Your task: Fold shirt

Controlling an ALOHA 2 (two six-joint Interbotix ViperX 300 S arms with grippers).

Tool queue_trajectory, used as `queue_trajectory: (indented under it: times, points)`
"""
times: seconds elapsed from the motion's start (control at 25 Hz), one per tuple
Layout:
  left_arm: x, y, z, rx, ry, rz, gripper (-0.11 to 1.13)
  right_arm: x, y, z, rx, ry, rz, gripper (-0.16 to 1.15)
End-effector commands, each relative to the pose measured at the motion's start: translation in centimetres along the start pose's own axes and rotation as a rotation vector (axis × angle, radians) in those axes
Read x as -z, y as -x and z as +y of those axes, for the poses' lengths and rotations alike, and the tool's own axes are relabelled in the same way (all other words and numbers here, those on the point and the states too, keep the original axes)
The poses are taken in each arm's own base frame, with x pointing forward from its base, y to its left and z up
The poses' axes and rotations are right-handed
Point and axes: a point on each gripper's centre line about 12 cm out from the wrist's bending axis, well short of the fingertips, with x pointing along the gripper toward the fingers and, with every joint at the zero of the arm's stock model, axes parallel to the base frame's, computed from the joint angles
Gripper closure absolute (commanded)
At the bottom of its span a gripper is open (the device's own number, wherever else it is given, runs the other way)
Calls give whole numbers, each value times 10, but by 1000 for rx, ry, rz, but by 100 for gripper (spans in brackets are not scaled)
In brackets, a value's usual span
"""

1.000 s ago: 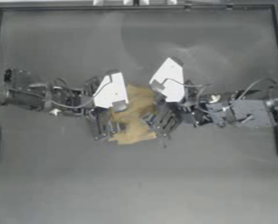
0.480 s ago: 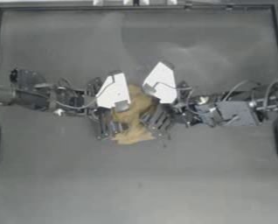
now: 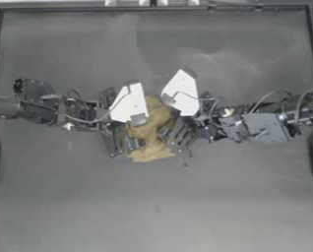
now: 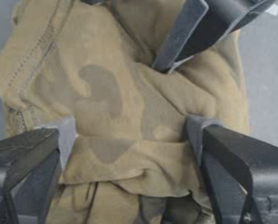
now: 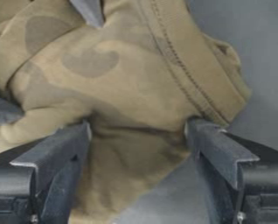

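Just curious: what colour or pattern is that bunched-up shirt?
Tan with faint olive-brown camouflage blotches; the shirt shows best in the left wrist view.

Dark grey table (image 3: 152, 206), raised rim.

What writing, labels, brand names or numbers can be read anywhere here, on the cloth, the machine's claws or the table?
None: no readable text shows in any view.
The shirt bears only camouflage blotches and a stitched hem, no print or tag.
The left gripper and right gripper, both open around bunched cloth, show plain dark fingers.
The white plates on the arms look blank from above.
The table carries no markings.
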Motion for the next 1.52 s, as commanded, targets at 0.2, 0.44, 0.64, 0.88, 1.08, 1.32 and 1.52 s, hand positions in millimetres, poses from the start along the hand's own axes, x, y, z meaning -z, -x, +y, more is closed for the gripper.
queue_trajectory:
  times: [0.2, 0.44, 0.64, 0.88, 1.08, 1.32, 1.52]
  points:
    - [4, -5, -15, 23, -20, 19, -1, 10, 9, 14, -9, 7, 16, 4]
    - [3, -4, -30, 52, -21, 1, -1, 18, 20, 23, -2, 20, 25, 4]
    - [1, -2, -41, 76, -9, -20, -1, 22, 30, 25, -9, 9, 30, 4]
    - [1, 2, -58, 106, -13, -24, -1, 31, 35, 36, -30, 7, 47, 4]
    - [4, 4, -70, 127, -14, -15, -1, 39, 40, 48, -35, 19, 59, 4]
    - [3, 10, -80, 143, -20, -11, 0, 40, 48, 56, -60, 26, 52, 4]
    - [1, 17, -79, 139, -25, -4, 0, 38, 51, 56, -67, 32, 42, 4]
